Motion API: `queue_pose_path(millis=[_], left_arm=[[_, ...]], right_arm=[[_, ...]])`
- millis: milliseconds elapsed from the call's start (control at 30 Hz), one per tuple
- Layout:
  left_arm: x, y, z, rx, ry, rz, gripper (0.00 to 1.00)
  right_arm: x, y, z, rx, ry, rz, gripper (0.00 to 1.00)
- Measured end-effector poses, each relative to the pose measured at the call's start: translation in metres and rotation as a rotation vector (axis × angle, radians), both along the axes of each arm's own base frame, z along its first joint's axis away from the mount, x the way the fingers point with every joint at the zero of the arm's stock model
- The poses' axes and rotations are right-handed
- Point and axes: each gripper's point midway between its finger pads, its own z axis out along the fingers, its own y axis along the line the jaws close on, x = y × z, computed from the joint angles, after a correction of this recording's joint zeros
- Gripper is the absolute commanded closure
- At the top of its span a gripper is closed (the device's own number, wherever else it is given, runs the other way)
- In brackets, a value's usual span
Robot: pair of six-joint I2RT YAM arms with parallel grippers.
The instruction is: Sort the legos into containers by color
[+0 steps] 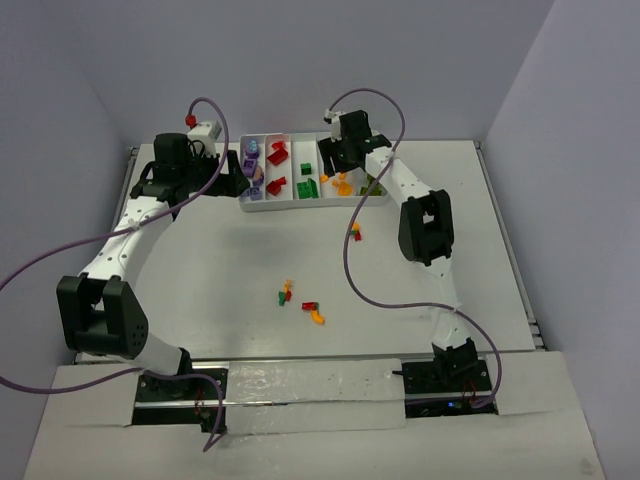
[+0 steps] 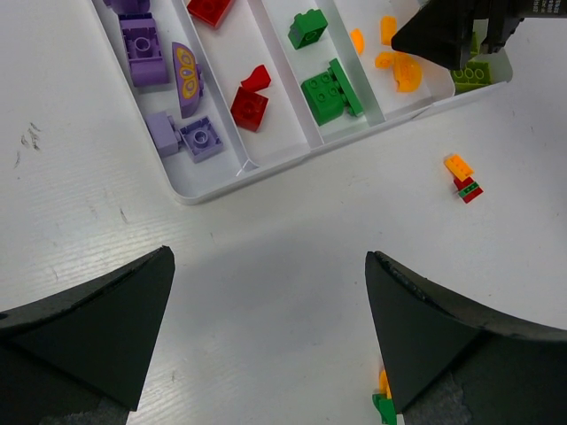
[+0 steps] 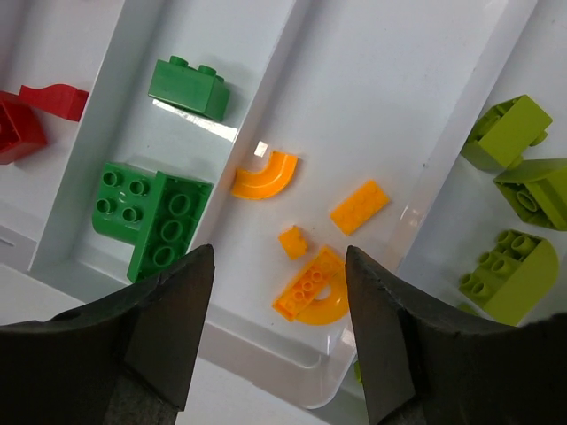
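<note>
Top cam: your tray (image 1: 300, 203) sits at the far side of the table (image 1: 200, 290), and a few loose legos (image 1: 284, 296) are scattered mid-table. Left wrist cam: your left gripper (image 2: 269, 257) is spread wide over the table just in front of the tray, gripping nothing. Right wrist cam: your right gripper (image 3: 279, 250) hangs with its jaws apart above the orange pieces (image 3: 312, 297) lying in their compartment, nothing held.
</note>
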Motion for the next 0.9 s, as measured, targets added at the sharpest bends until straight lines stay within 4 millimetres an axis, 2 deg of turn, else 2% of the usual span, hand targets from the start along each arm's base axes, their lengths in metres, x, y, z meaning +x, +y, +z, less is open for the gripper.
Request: queue_pose_path(millis=[100, 167, 233, 300, 433, 500, 567, 633, 733, 900], left_arm=[[0.000, 0.000, 0.000, 0.000, 0.000, 0.000, 0.01], [0.000, 0.000, 0.000, 0.002, 0.000, 0.001, 0.01], [0.000, 0.001, 0.000, 0.004, -0.001, 0.003, 0.02], [0.001, 0.001, 0.000, 0.006, -0.002, 0.005, 0.02], [0.000, 0.001, 0.000, 0.006, -0.001, 0.004, 0.02], [0.000, 0.001, -0.001, 0.007, 0.000, 0.004, 0.02], [0.000, 0.001, -0.001, 0.009, 0.002, 0.003, 0.02], [-0.001, 0.002, -0.002, 0.010, 0.005, 0.003, 0.02], [-0.001, 0.002, -0.002, 0.010, 0.005, 0.003, 0.02], [-0.001, 0.002, -0.002, 0.013, 0.004, 0.003, 0.03]], right_arm=[[-0.004, 0.001, -0.001, 0.003, 0.011, 0.011, 0.36], [-0.021, -0.003, -0.002, -0.002, 0.043, 0.026, 0.39], [-0.050, -0.012, -0.001, -0.013, 0.088, 0.042, 0.40], [-0.088, -0.024, 0.006, -0.016, 0.125, 0.060, 0.44], [-0.156, -0.045, 0.028, -0.009, 0.144, 0.090, 0.47], [-0.177, -0.052, 0.037, -0.008, 0.135, 0.095, 0.47], [-0.190, -0.057, 0.037, -0.006, 0.137, 0.093, 0.46], [-0.197, -0.059, 0.029, -0.005, 0.157, 0.083, 0.42], [-0.207, -0.062, 0.004, -0.016, 0.212, 0.060, 0.41], [-0.219, -0.057, -0.029, -0.064, 0.270, 0.037, 0.46]])
